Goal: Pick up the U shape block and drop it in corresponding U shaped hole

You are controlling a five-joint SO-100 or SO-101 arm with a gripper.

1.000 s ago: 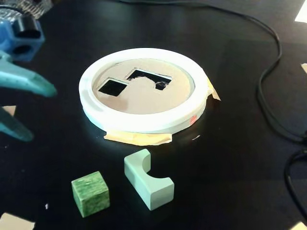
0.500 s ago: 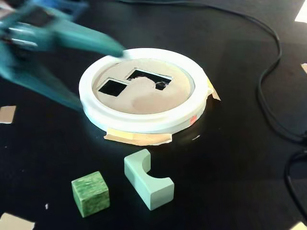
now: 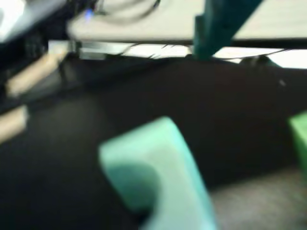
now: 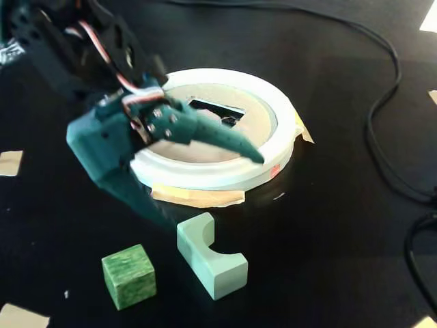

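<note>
The black tabletop [image 4: 328,225] holds everything. The U shape block [image 4: 212,256] lies loose just in front of the white-ringed disc [image 4: 273,109], beside a green cube [image 4: 128,275]. The gripper [image 4: 205,184] hangs spread above it, presumably lining up; the U shaped hole [image 4: 215,109] sits empty.

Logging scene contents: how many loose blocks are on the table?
2. The U shape block lies in front of the white ring; the darker green cube sits to its left in the fixed view. None looks hidden.
</note>
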